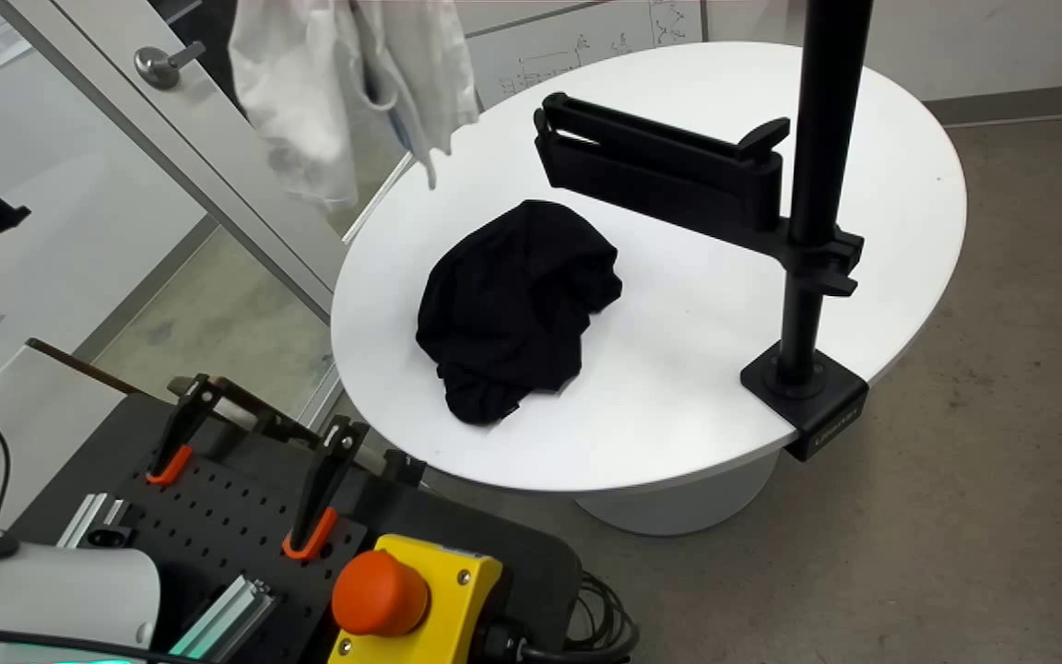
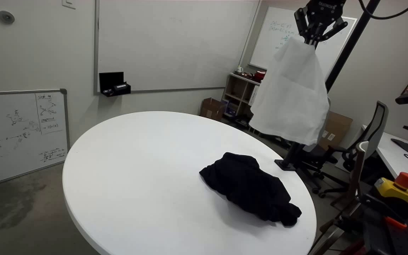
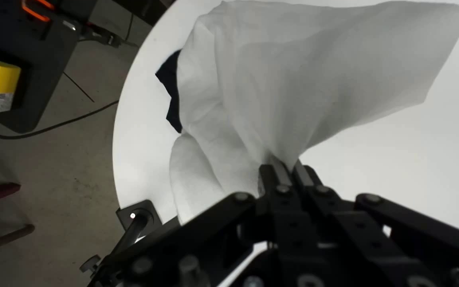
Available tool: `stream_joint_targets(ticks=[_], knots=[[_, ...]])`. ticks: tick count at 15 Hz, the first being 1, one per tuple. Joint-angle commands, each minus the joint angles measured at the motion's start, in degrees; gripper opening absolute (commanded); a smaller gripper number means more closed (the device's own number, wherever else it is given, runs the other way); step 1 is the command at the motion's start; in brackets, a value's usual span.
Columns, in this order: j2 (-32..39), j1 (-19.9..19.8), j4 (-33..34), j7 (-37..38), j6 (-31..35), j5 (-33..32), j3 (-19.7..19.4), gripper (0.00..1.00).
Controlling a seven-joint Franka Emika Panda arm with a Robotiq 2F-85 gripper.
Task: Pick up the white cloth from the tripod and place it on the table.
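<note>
The white cloth (image 2: 290, 92) hangs from my gripper (image 2: 311, 43) above the table (image 2: 136, 194), in front of the black pole. In the wrist view, my gripper (image 3: 287, 171) is shut on a pinched fold of the white cloth (image 3: 313, 59), which spreads out beyond the fingertips. In an exterior view the cloth (image 1: 300, 101) hangs at the top left, in the air past the table's edge as seen there; the gripper is out of view there. The tripod appears to be the black stand (image 1: 798, 323) clamped to the rim of the round white table (image 1: 678, 397); its folding arm holds no cloth.
A crumpled black cloth (image 1: 513, 314) lies on the table, also in an exterior view (image 2: 253, 187); the white cloth mostly hides it in the wrist view (image 3: 169, 87). A yellow emergency-stop box (image 1: 439, 590) sits on the dark robot base beside the table. A chair (image 2: 370, 131) stands behind.
</note>
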Motion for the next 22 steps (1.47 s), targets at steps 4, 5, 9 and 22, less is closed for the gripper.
stream_joint_targets(ticks=[4,5,9,22], knots=[[-1.49,1.52,-3.78,-10.01,-8.16,0.91,4.02,0.01],[-1.36,1.79,-4.58,-10.55,-8.25,0.37,4.64,0.01],[-1.61,3.21,-8.77,-12.83,-6.42,-1.33,7.24,0.01],[-1.96,7.52,-21.26,-13.75,27.04,-5.67,13.19,0.01]])
